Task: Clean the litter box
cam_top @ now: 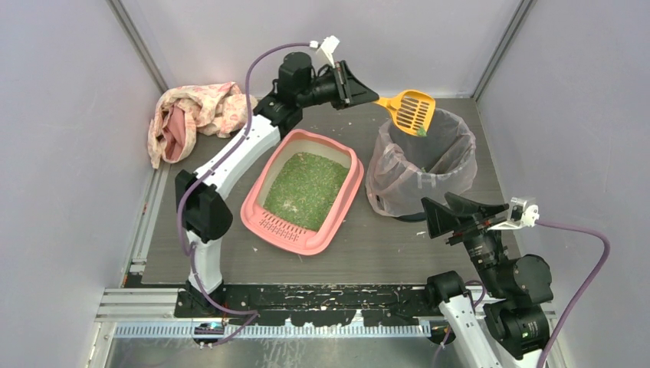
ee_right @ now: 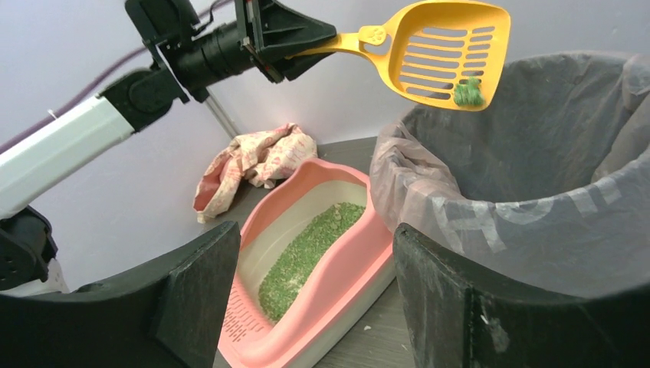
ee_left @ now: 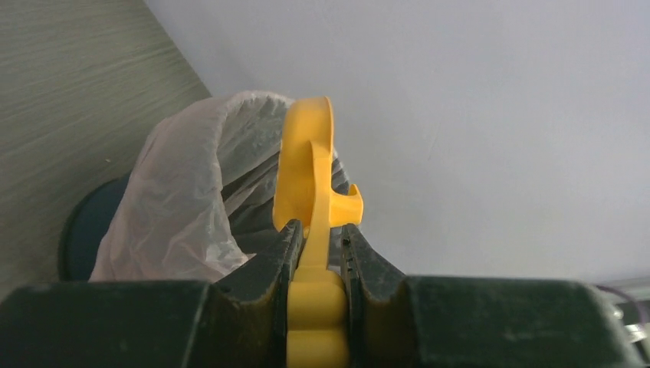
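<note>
Top external view first, my colleague asks: where is the litter box [cam_top: 346, 201]?

Me: It lies on the table between my two arms, turned a little. Its slotted lip [cam_top: 287, 230] points toward the arm bases, and the green granules [cam_top: 306, 188] are inside. The bin with the pinkish bag [cam_top: 398, 180] stands just beside it on the right. A crumpled cloth [cam_top: 195, 115] is at the far left corner.

Colleague: And the grippers, relative to the box?

Me: The left gripper [cam_top: 366, 93] is raised beyond the far end of the box, not over the granules, and it points right toward the bin. On the left wrist view I see its jaws pressed closely on the handle of the yellow scoop [ee_left: 306, 169], one finger [ee_left: 268, 268] on each side. The scoop blade is over the far rim of the bin, well apart from the box. On the right wrist view one small green clump [ee_right: 467, 93] sits on the slotted blade.

Colleague: The right one?

Me: The right gripper [cam_top: 438, 211] is to the right of the box, at the near side of the bin. Its jaws stand wide apart and hold nothing. It touches neither the box nor the scoop.
</note>
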You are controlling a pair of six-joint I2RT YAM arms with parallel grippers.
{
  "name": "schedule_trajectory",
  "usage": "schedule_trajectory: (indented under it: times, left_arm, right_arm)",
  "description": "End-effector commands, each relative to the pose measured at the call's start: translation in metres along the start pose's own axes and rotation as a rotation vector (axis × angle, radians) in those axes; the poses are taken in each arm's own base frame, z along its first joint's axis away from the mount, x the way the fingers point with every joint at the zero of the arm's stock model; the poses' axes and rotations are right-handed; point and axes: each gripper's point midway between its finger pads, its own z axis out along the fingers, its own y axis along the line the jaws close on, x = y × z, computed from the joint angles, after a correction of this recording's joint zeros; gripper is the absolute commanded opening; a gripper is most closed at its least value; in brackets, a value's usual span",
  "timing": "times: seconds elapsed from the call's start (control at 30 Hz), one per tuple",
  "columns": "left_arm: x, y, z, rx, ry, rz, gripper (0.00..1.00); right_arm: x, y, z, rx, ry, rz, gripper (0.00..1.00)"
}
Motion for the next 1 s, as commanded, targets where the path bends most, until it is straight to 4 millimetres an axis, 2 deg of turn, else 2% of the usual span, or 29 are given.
schedule_trajectory:
  times: [0.0, 0.17, 0.27, 0.37, 0.57, 0.7, 0.77, 0.9, 0.97]
  left_arm:
    - [0.001, -0.01, 0.002, -0.011, 0.045, 0.366, 0.0]
    - [0.009, -0.011, 0.007, 0.002, 0.051, 0.67, 0.0]
    - [0.017, -0.019, 0.006, 0.043, 0.047, 0.83, 0.0]
    - [0.025, -0.04, 0.002, 0.114, 0.01, 0.952, 0.0]
    - [0.01, -0.084, -0.017, 0.197, -0.12, 0.95, 0.0]
    - [-0.018, -0.12, -0.05, 0.281, -0.247, 0.836, 0.0]
    - [-0.037, -0.125, -0.069, 0.308, -0.273, 0.754, 0.0]
    - [-0.077, -0.103, -0.117, 0.223, -0.355, 0.584, 0.0]
    - [-0.085, -0.075, -0.145, 0.059, -0.408, 0.578, 0.0]
  right_arm:
    - [-0.012, 0.0, -0.01, 0.016, -0.038, -0.037, 0.77]
    - [-0.01, -0.006, -0.012, 0.039, -0.033, -0.049, 0.77]
    - [-0.009, -0.008, -0.012, 0.049, -0.035, -0.053, 0.77]
    - [-0.008, -0.011, -0.011, 0.058, -0.037, -0.057, 0.77]
    - [-0.001, -0.014, -0.006, 0.06, -0.021, -0.05, 0.77]
    - [0.004, -0.015, -0.003, 0.058, -0.007, -0.044, 0.77]
    - [0.006, -0.015, -0.003, 0.055, -0.003, -0.044, 0.77]
    - [0.01, -0.018, -0.002, 0.058, 0.01, -0.051, 0.77]
    - [0.013, -0.019, -0.001, 0.061, 0.015, -0.05, 0.77]
